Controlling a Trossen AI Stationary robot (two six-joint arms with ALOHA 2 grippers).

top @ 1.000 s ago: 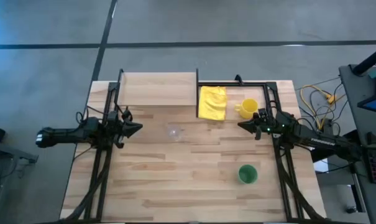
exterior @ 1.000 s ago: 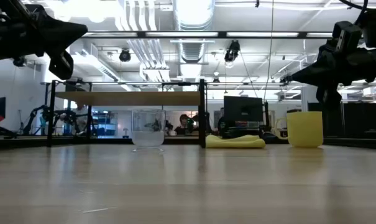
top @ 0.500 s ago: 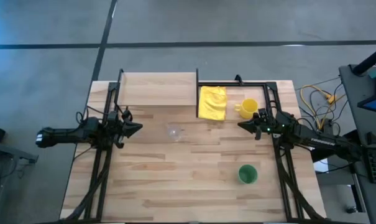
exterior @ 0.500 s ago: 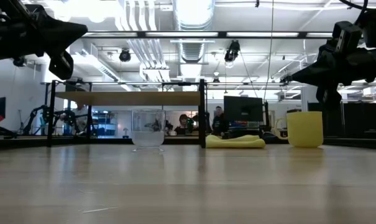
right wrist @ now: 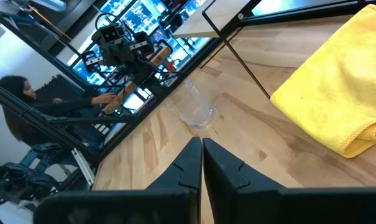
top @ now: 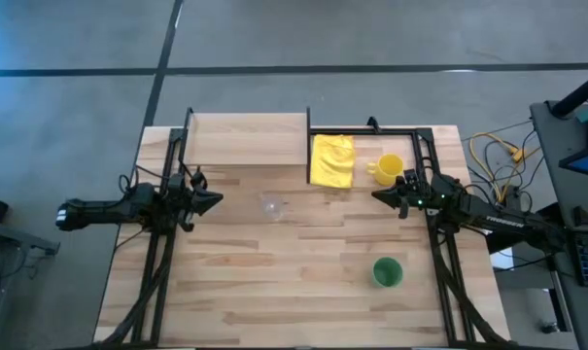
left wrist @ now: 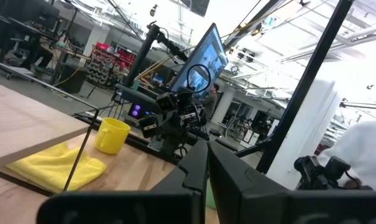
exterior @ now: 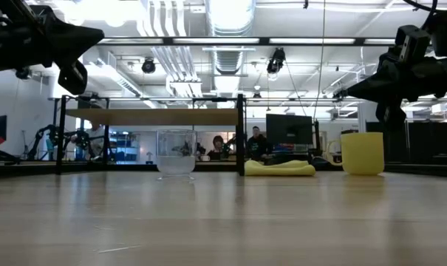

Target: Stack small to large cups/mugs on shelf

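high view showed both jaws pressed together and empty, the clear glass cup (top: pixel 272 205) at frame centre below the shelf (top: pixel 247 140); its transparency risked a misjudged, toppling grasp.

High view looks straight down on the whole table (top: pixel 274 272). Low view sits at tabletop level, facing the room. Wrist views look past closed fingers — both share the yellow cloth (left wrist: pixel 54 167) — across the table.

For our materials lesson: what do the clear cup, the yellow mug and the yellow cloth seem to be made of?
Clear cup: probably glass or clear plastic, see-through and glossy. Yellow mug: opaque, smooth, likely plastic or glazed ceramic. Yellow cloth: soft, matte fabric, folded with rounded edges.
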